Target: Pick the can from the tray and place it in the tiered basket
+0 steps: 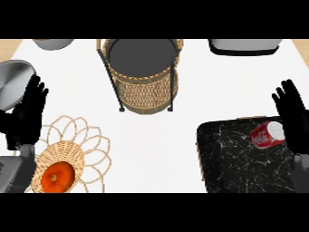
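Observation:
A red can [267,134] with a white end stands upright on the black marbled tray [240,158] at the lower right. My right hand [297,118] stands just right of the can, fingers straight and up, open and not holding it. The wicker tiered basket [143,74] with a dark top shelf stands at the top middle of the counter. My left hand [23,115] rests open at the left edge, fingers up.
A woven flower-shaped mat [76,152] with an orange fruit [58,176] lies at the lower left. A grey round lid or pan [6,84] sits at the left. Grey vessels [243,46] stand at the far edge.

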Available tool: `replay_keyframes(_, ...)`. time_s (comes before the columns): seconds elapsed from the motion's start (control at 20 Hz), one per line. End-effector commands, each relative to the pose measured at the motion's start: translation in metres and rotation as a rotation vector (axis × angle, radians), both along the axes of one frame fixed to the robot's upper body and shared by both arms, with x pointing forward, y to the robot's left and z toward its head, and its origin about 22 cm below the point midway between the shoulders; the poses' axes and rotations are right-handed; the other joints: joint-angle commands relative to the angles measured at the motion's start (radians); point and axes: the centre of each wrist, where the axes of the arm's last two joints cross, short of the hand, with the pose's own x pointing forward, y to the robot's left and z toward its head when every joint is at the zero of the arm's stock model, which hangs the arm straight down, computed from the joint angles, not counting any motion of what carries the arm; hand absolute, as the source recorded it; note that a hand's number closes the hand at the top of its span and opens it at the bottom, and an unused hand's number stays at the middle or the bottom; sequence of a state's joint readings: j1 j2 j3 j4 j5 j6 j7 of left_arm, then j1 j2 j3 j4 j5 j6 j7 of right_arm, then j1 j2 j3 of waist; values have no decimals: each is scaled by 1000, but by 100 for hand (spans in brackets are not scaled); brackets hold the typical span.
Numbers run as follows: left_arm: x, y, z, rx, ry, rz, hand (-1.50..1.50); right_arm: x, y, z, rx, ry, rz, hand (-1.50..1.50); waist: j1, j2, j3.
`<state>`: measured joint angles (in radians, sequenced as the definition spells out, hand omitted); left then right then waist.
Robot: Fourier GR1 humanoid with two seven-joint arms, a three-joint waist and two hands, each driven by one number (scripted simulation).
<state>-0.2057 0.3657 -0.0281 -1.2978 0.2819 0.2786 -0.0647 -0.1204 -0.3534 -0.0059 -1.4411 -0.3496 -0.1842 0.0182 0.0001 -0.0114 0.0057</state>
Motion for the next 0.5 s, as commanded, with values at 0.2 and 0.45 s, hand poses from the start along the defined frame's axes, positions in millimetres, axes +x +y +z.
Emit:
replay_keyframes(0.2,-47,-5,-56,57,228,4,0,-17,-80,80,-387,-265,-476,150,-52,-4,-11)
replay_keyframes(0.45,-65,-16,-76,17,307,7,0,-53,-117,38,-178,-126,-1149,-150,-94,-5,-9)
